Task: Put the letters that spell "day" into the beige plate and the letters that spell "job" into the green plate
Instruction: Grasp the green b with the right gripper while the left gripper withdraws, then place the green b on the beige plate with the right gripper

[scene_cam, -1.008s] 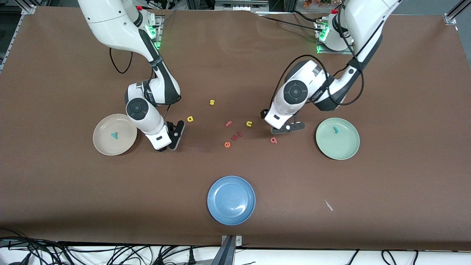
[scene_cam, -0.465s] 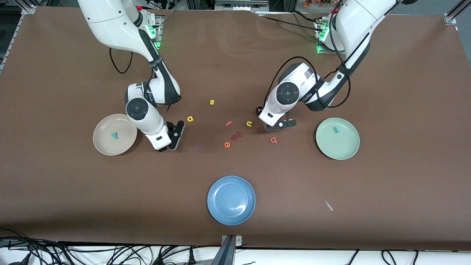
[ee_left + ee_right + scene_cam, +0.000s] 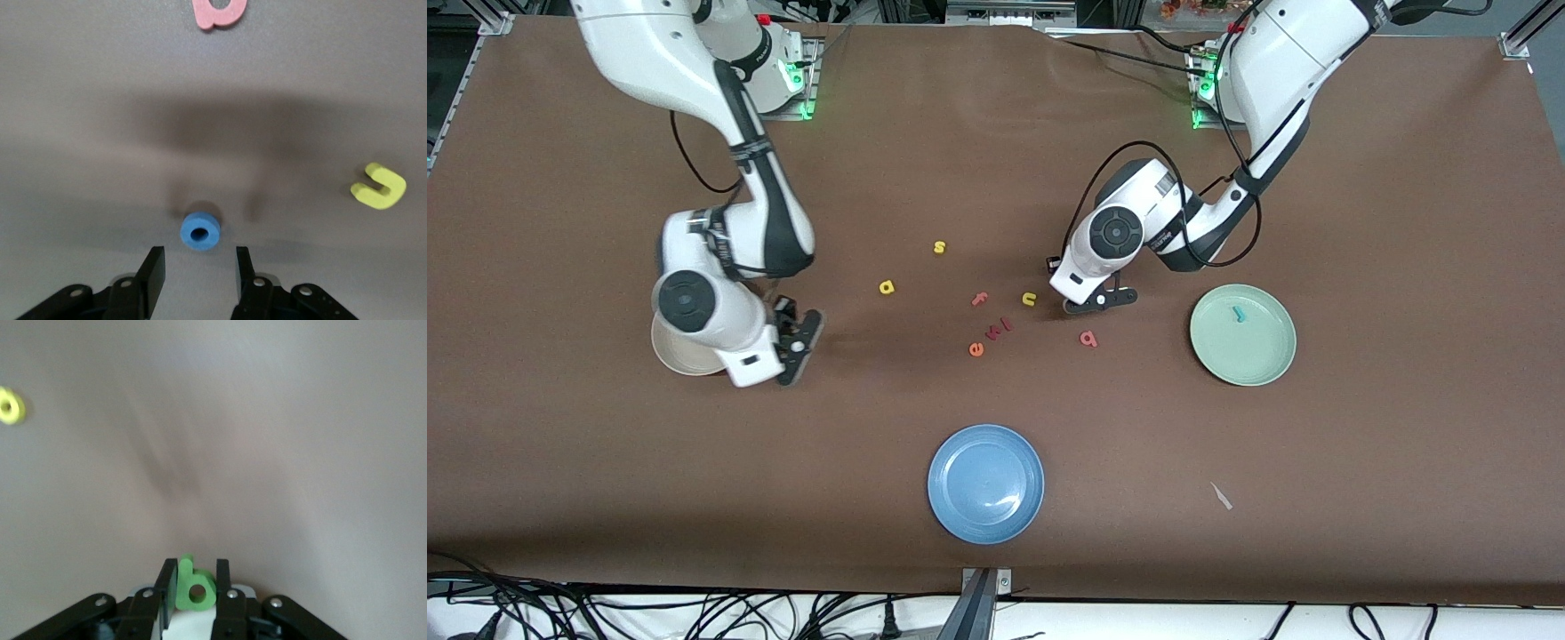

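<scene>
Right gripper: fingers pinched on the green d, which stands upright between them; it hangs over the table just beside the beige plate.
Left gripper: fingers partly spread, gripping nothing; the blue o lies flat on the table just ahead of the tips, apart from both.
Pink b: on the table, nearer the front camera than the left gripper.
Yellow a: alone on open table between the arms.
Teal j: in the green plate.
Room: bare table all around the o; the yellow u lies well apart.
Arms: both bent at the elbow, wrists pointing down; the right arm covers most of the beige plate.
</scene>
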Controlling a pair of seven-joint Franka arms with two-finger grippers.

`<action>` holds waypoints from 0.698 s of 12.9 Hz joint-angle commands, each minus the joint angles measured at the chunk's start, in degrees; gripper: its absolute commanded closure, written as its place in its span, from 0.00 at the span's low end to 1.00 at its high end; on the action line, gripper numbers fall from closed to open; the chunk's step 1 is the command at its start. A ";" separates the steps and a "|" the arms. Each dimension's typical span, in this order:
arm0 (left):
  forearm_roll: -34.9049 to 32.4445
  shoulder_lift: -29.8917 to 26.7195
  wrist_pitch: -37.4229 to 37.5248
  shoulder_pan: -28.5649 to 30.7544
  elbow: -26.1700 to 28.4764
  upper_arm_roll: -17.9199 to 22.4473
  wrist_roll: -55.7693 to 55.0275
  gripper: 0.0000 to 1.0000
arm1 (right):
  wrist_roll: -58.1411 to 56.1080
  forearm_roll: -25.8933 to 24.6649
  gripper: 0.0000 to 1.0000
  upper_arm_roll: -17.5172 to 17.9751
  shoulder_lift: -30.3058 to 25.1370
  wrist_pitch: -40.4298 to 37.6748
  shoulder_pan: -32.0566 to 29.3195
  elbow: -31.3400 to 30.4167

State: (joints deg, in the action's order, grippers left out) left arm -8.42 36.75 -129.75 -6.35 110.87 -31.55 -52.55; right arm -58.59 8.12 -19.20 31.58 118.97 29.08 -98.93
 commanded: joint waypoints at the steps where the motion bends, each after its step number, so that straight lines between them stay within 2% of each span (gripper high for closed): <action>1: 1.04 0.95 -1.64 0.28 -0.04 0.00 0.17 0.51 | -1.00 1.11 1.00 -4.77 -0.73 -3.39 -0.60 -0.56; 4: 0.95 1.66 -3.30 0.37 -0.04 0.35 0.35 0.51 | -0.30 1.20 1.00 -6.89 -0.47 -2.78 -2.62 -2.93; 8: 0.87 1.84 -3.75 0.46 0.05 0.61 1.14 0.55 | -0.03 2.87 0.99 -6.90 0.75 -2.52 -8.51 -3.91; 9: 0.87 1.84 -3.67 0.46 0.48 0.61 1.14 0.57 | -0.03 3.04 0.67 -6.90 0.94 -2.43 -8.51 -3.91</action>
State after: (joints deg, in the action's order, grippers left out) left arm -8.42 38.45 -132.87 -6.00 110.82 -31.14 -52.49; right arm -58.65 9.48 -26.25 32.37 116.15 20.66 -102.44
